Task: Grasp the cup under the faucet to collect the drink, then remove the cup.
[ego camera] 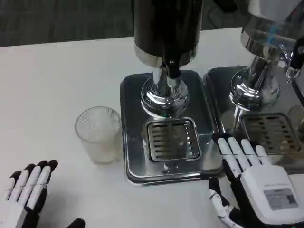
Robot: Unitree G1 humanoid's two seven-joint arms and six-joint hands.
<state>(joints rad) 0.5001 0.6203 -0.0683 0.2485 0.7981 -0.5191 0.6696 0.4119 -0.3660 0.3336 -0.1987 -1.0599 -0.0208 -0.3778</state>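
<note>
Cup (99,134) upright on counter (52,85), just left of dispenser tray (137,95), not under faucet (172,70). Looks empty. Left robot hand (28,190) near, below cup, fingers spread, holding nothing. Right robot hand (251,180) right of tray grate (171,138), fingers extended, holding nothing. Step: probably pre-grasp. Next: grip cup, slide onto grate beneath faucet.

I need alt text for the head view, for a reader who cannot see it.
A clear cup stands on the white table, left of a steel drink dispenser and not on its drip grate. The left hand lies open near the cup; the right hand, also open, rests by the tray's right edge.
</note>
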